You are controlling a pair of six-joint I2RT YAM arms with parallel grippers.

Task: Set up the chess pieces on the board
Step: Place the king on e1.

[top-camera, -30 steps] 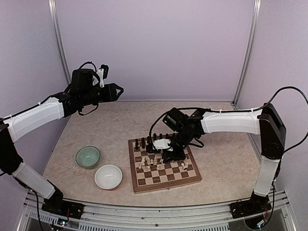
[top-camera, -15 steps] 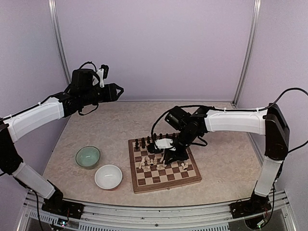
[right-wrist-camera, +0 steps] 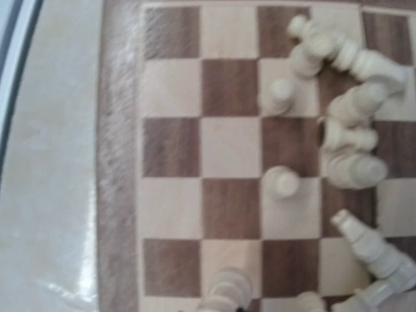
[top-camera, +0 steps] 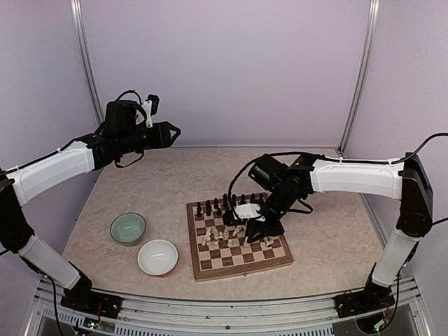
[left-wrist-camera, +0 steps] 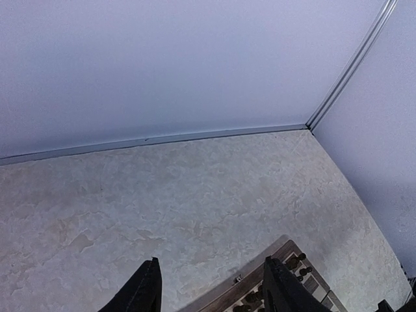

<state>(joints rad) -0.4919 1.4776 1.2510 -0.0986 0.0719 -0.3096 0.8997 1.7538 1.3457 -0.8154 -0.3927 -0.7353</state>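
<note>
Enclosure: pale lilac walls and metal corner posts around a beige marbled desk (top-camera: 140,182).
Board: the wooden chessboard (top-camera: 245,269) lies flat mid-desk, closer to the near edge and turned slightly askew.
Dark set: the dark pieces (top-camera: 210,207) stand in a row along the board's far edge.
Light set: the cream pieces (top-camera: 218,236) sit in a loose cluster mid-board. The right wrist view shows several toppled (right-wrist-camera: 354,62) and two pawns upright (right-wrist-camera: 281,181).
Right arm: the right hand (top-camera: 253,229) is low over the board's right half, fingers pressed together. Whether it pinches a piece cannot be told.
Left arm: the left hand (top-camera: 170,133) hangs high toward the desk's far left corner, fingers (left-wrist-camera: 144,289) spread, gripping nothing.
Bowls: the green bowl (top-camera: 128,228) and white bowl (top-camera: 157,257) sit between the board and the desk's left edge.
</note>
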